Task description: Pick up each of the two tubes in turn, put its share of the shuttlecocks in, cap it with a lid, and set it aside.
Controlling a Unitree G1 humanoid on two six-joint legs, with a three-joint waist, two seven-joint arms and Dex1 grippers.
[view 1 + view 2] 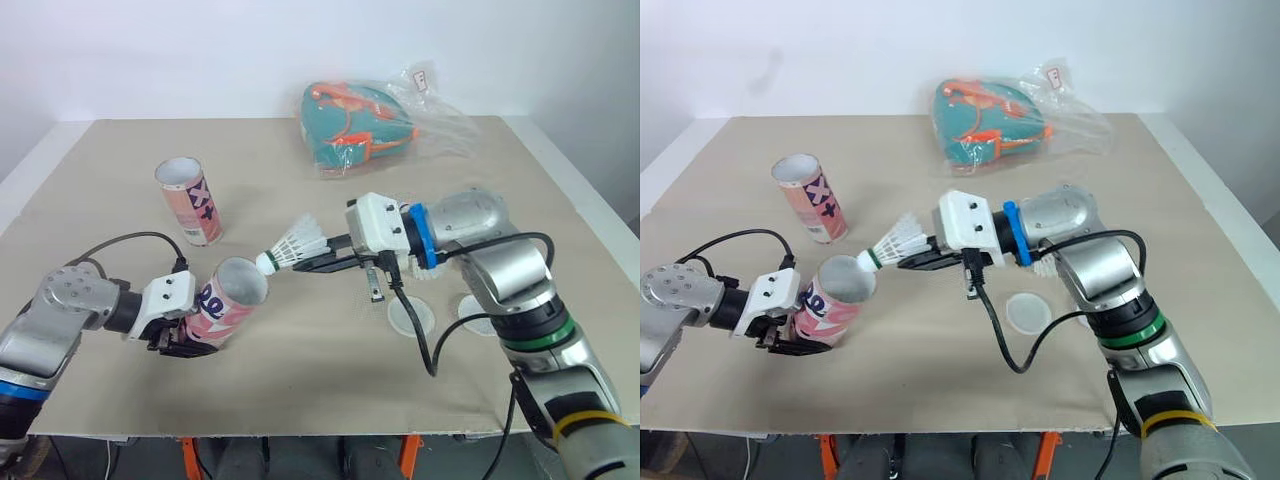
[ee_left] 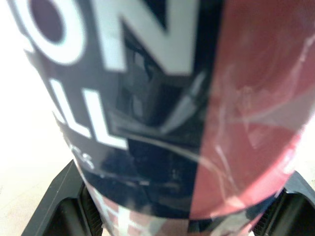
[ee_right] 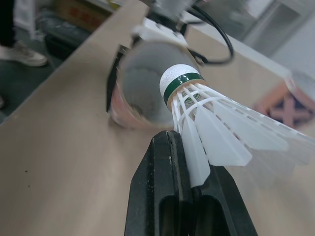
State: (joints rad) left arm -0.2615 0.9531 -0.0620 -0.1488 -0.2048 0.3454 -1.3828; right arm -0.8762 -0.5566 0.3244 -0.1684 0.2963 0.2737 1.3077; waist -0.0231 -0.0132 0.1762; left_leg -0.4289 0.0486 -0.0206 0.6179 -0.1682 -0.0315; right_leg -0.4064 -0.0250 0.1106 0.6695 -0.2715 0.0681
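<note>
Left gripper (image 1: 182, 346), lower left of the frame, is closed around a tilted tube (image 1: 232, 298) whose mouth faces frame centre. Right gripper (image 1: 312, 263), centre frame, is clamped on the feathers of a shuttlecock (image 1: 296, 243), its cork just at that mouth. Second tube (image 1: 189, 200) stands upright, upper left.

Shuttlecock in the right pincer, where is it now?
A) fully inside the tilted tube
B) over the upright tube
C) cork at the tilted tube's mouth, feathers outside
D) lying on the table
C: the right pincer grips the shuttlecock by its feathers, with the cork end right at the open rim of the tilted tube held by the left pincer, and the whole skirt outside it.
</note>
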